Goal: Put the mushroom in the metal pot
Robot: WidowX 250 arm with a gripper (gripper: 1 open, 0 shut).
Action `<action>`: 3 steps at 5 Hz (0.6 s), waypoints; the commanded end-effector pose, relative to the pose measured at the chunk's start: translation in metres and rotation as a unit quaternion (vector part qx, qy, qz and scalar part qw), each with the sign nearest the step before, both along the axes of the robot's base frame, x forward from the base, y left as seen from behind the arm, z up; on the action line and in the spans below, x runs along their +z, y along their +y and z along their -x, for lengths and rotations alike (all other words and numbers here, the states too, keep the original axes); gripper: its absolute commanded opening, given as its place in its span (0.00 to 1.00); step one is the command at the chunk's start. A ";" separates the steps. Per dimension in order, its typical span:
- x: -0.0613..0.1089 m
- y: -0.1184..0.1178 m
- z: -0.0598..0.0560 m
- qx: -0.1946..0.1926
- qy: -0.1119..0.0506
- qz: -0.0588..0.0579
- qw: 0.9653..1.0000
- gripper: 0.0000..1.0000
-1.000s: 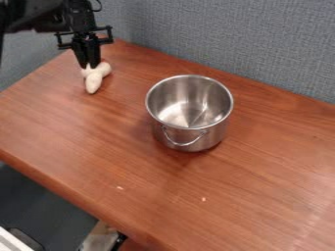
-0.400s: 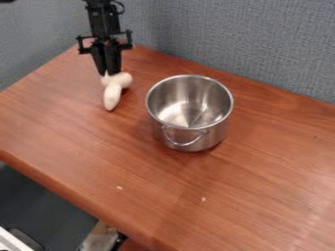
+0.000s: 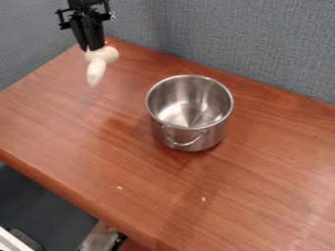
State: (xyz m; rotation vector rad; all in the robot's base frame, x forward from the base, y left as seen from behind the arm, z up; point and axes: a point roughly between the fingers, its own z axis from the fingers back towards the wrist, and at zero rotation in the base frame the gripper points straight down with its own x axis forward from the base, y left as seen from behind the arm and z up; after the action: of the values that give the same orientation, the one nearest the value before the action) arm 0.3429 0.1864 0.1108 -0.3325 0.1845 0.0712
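Observation:
The cream-white mushroom (image 3: 97, 65) hangs, slightly blurred, just under my black gripper (image 3: 92, 46) at the far left of the wooden table (image 3: 118, 137). My gripper is shut on the mushroom's upper end and comes down from the top edge of the camera view. I cannot tell whether the mushroom's lower end touches the table. The shiny metal pot (image 3: 190, 111) stands upright and empty near the table's middle, to the right of the gripper and closer to the camera. Its small loop handle faces the front.
A grey wall (image 3: 236, 39) runs behind the table. The table's front edge (image 3: 78, 196) slants from left down to the right, with dark floor below it.
The gripper and mushroom moved right toward the pot, then back to the left and upward. The pot has stayed in place.

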 end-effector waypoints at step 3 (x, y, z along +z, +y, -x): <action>0.029 0.008 -0.004 -0.062 -0.039 -0.072 0.995 0.00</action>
State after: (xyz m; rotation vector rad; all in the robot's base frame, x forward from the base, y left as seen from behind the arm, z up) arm 0.3431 0.1929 0.1131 -0.2305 0.1877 -0.0415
